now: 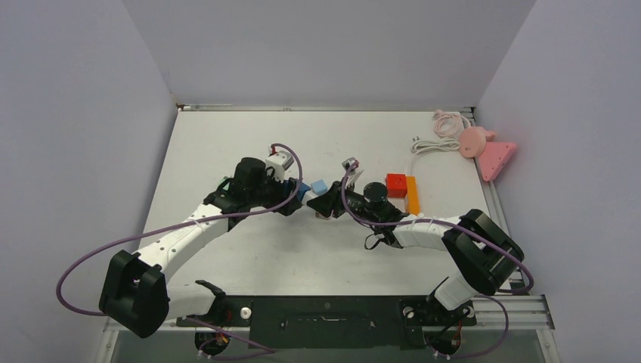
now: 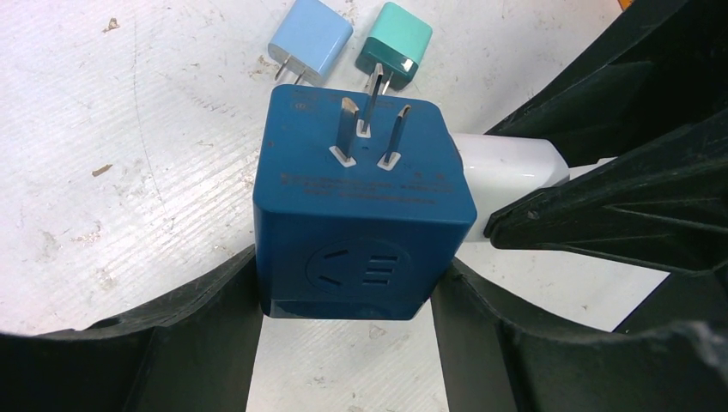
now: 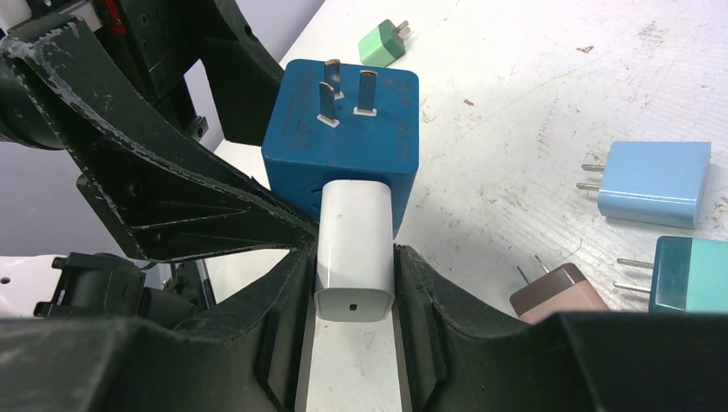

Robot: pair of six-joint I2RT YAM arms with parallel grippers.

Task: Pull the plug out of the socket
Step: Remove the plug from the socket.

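A dark blue cube socket (image 2: 360, 215) with three metal prongs on top is held well above the table; it also shows in the right wrist view (image 3: 343, 129). A white plug (image 3: 354, 249) is seated in its side face and shows in the left wrist view (image 2: 506, 167) too. My left gripper (image 2: 348, 296) is shut on the socket's two sides. My right gripper (image 3: 354, 283) is shut on the white plug. In the top view both grippers, left (image 1: 291, 198) and right (image 1: 325, 203), meet tip to tip at the table's middle.
Loose chargers lie on the table near the grippers: a light blue one (image 3: 657, 183), a teal one (image 3: 691, 275), a brown one (image 3: 558, 292) and a green one (image 3: 382, 43). A red block (image 1: 396, 184) and an orange block (image 1: 412, 194) sit to the right. A pink item (image 1: 484, 147) and a white cable (image 1: 435, 136) lie at the back right.
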